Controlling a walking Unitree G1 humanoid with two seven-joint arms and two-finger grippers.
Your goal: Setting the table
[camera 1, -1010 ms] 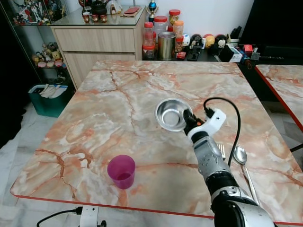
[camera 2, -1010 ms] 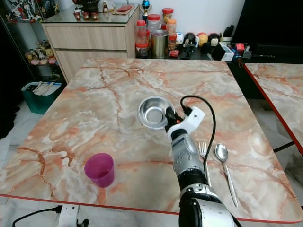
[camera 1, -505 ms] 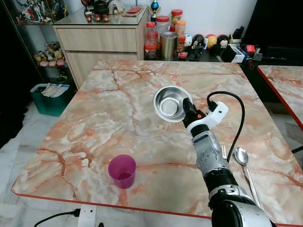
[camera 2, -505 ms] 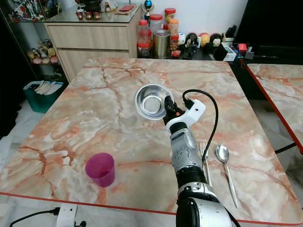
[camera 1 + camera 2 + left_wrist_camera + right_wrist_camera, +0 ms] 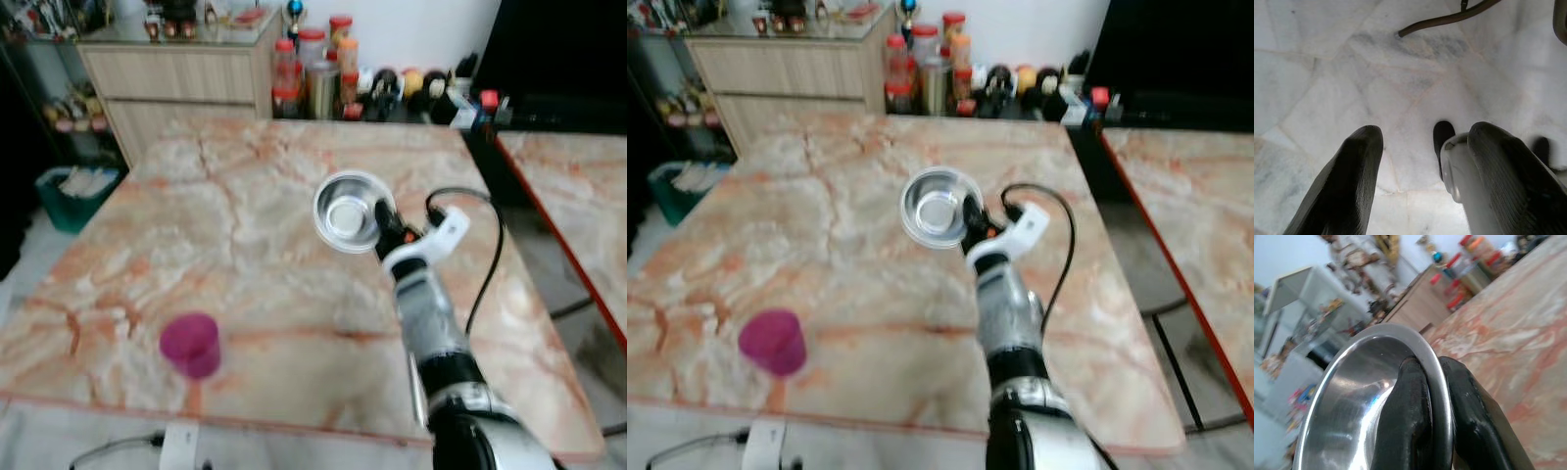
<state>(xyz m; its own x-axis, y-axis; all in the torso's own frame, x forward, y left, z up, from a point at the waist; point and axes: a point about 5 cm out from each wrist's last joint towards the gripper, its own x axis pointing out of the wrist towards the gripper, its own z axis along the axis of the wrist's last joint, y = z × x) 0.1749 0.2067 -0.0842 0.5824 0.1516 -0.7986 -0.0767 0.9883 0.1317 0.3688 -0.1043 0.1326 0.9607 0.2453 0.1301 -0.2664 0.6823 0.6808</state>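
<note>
Bowl [image 5: 346, 212] has risen off the table [image 5: 225, 215]; my right gripper [image 5: 1436, 382] pinches its rim for carrying.

Silver right arm [image 5: 427, 311], white wrist block, looping black cable, black jaws

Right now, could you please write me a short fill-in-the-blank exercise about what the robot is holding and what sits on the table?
1. The right gripper is shut on the rim of a steel ____.
2. The cup on the marble table is coloured ____.
3. The left gripper hangs over a pale ____.

Missing words: bowl; purple; floor
</note>
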